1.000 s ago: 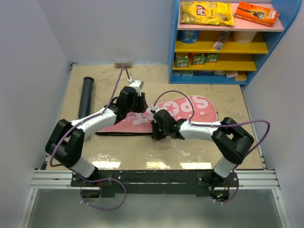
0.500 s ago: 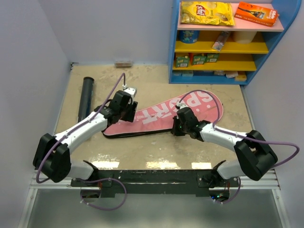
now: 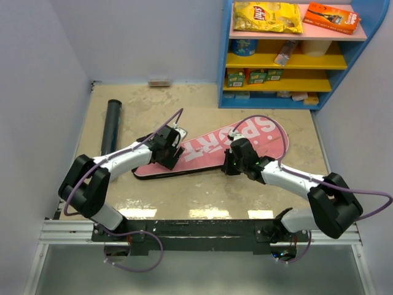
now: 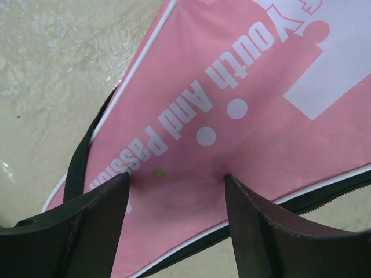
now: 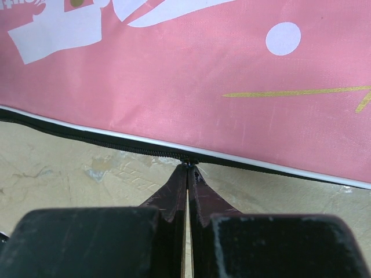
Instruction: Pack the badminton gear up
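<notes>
The pink racket-shaped bag (image 3: 209,149) lies flat in the middle of the table (image 3: 184,200), slanting from its narrow end at the near left to its broad rounded end at the far right, with white SPORT lettering facing up. The left gripper (image 3: 171,150) sits on the narrow end. In the left wrist view its claw (image 4: 177,179) stands wide open, and both dark fingers (image 4: 93,226) press down on the pink fabric (image 4: 191,52) so that it dimples between them. White words reading "Youth And Pass..." run just beyond the tips. A black strap (image 4: 78,165) runs along the bag's left edge, and the black zip (image 4: 324,191) runs along its other edge. The right gripper (image 3: 231,164) is at the bag's near edge, about midway along its length. In the right wrist view that claw (image 5: 188,169) is closed, its tips pressed together on the small glinting zip pull (image 5: 189,165), just where the black zip line (image 5: 116,142) borders the pink cloth (image 5: 174,69). The long black tube (image 3: 112,126) lies on the table's far left side, well apart from the bag and pointing away from the arms. A blue shelf unit (image 3: 225,55) stands at the far right, with a yellow snack packet (image 3: 267,17) and an orange box (image 3: 331,17) on top.
</notes>
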